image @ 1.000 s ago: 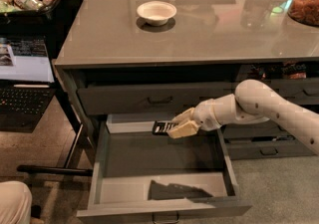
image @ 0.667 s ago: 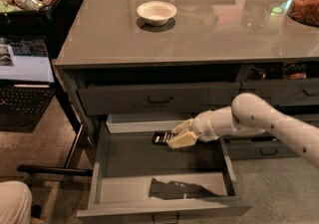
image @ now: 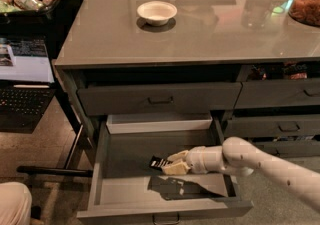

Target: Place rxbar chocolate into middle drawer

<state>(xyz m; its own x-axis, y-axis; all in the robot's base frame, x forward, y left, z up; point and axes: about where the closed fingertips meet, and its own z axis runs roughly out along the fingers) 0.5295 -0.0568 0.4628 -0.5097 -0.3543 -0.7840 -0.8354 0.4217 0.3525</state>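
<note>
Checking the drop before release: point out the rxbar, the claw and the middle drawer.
rxbar (image: 158, 162): camera view, black wrapper's exposed end.
claw (image: 169, 164): camera view, between its fingertips, inside the drawer.
middle drawer (image: 98, 166): camera view, left side wall.

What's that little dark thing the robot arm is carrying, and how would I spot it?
Under the grey counter, the middle drawer is pulled out. The arm's tool reaches into it from the right, closed on the rxbar chocolate: a small flat bar in a black wrapper with white lettering, unlike the round white bowl on the counter.
</note>
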